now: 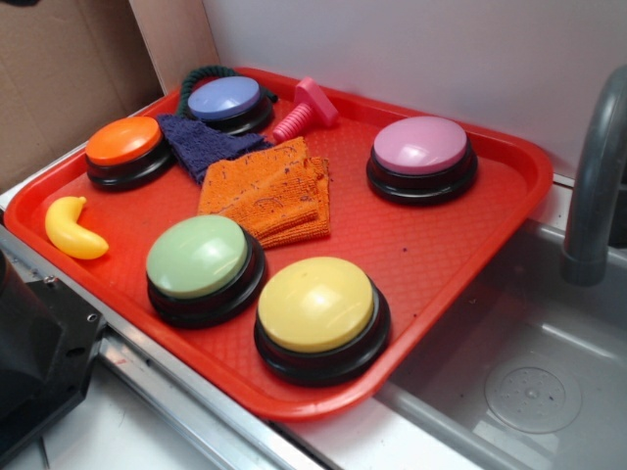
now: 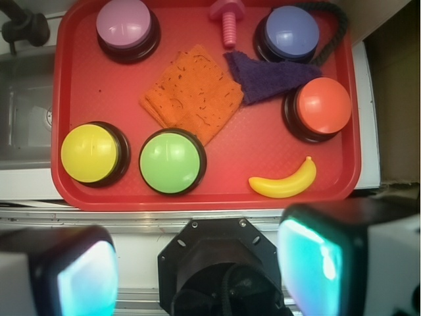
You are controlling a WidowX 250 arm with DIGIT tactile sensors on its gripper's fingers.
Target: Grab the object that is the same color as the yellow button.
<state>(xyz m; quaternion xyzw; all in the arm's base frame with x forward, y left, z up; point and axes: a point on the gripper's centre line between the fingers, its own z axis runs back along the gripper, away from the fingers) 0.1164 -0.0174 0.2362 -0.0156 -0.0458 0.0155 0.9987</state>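
Yellow banana (image 2: 284,183) lies on the red tray (image 2: 263,148) just ahead of the tool (image 2: 197,263), its fingers (image 2: 312,260) spread and empty.

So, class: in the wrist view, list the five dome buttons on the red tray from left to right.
Yellow dome button → pink dome button → light-green dome button → purple-blue dome button → orange dome button.

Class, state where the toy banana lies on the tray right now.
In the exterior view the banana lies at the red tray's left edge, below the orange button and left of the green button, touching neither.
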